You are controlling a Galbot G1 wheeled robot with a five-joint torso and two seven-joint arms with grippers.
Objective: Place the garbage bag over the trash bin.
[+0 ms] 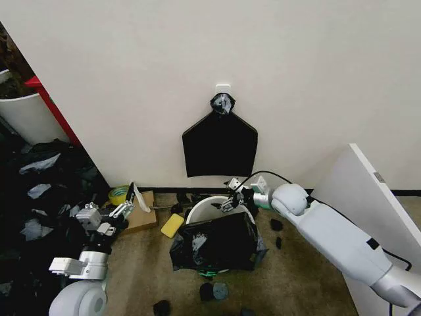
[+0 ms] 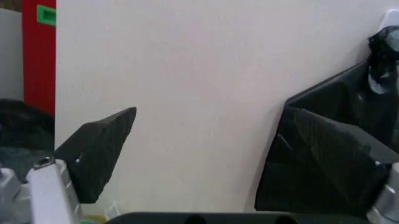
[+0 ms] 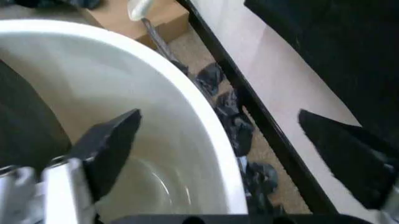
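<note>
Right arm moving over the bin's back rim, bag only draped on the front so far.

From my head cam the trash bin [image 1: 205,208] sits on the floor by the wall, and the garbage bag [image 1: 217,243] is bunched over its near side, leaving the far rim bare. My right gripper [image 1: 231,196] is moving at that far rim with fingers spread and nothing between them; the wrist cam looks at a slant into the pale bucket [image 3: 124,116]. My left gripper [image 1: 125,209] sits off to the left near a cardboard box [image 1: 141,214], jaws apart and holding nothing, facing the wall [image 2: 199,93].
</note>
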